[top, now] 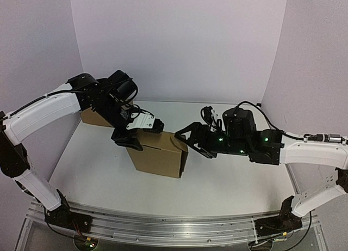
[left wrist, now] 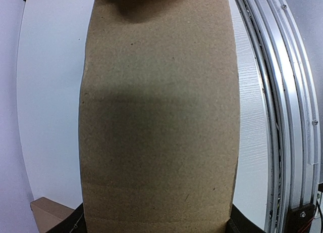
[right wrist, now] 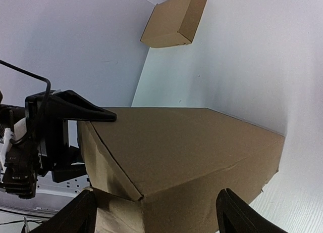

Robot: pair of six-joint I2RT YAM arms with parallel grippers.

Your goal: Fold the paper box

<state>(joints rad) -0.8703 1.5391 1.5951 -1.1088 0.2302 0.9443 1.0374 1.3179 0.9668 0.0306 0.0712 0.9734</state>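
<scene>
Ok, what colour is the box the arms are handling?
Plain brown box, clearest in the left wrist view.

We note the box (top: 159, 153) upright mid-table (top: 228, 180), between the two grippers. The left gripper (top: 139, 133) straddles its upper left end. The right gripper (top: 187, 138) sits just beside its right end. A second box (top: 93, 118) lies behind, at the far left corner.

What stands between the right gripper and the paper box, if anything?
Nothing visible. The right gripper sits at the right end of the paper box with jaws open; the other cardboard box lies far back by the wall.
</scene>
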